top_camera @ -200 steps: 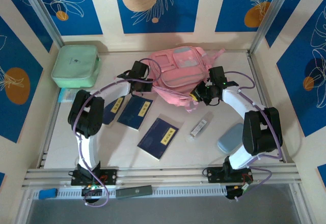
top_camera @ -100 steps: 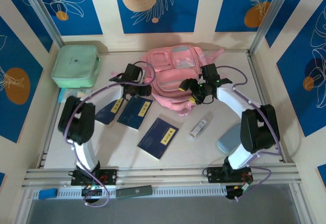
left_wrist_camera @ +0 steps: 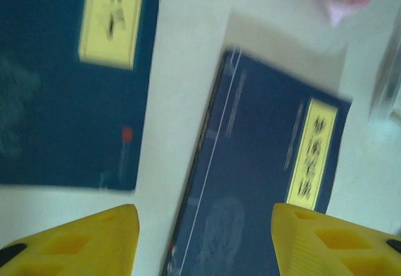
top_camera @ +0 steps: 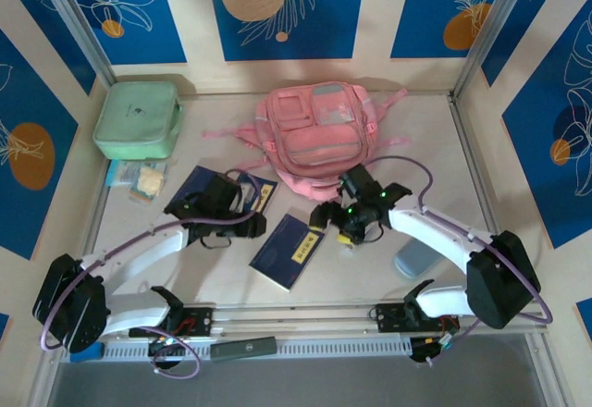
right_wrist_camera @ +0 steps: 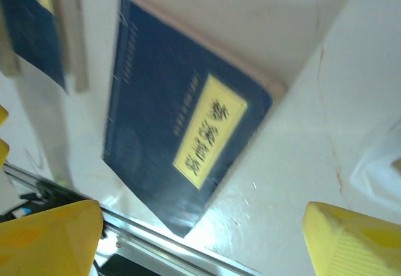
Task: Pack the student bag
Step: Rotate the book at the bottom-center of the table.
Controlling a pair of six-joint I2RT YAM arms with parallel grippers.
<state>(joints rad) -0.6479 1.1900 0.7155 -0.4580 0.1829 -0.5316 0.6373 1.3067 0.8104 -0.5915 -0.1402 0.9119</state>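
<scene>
The pink student bag (top_camera: 319, 134) lies flat at the back centre of the desk (top_camera: 481, 194), while both arms reach low over the dark blue notebooks in front of it. The left end effector (left_wrist_camera: 203, 241) and right end effector (right_wrist_camera: 200, 241) are both released, fingers spread with nothing between them, flanking the nearest notebook (top_camera: 288, 251). Packing looks barely begun. The likely next move is closing on that notebook's edge, which lies flat and offers little purchase. Room is tight: the arms nearly meet, the front rail (top_camera: 296, 313) runs just beside the notebook, and a pale blue case (top_camera: 417, 257) lies near the right arm.
</scene>
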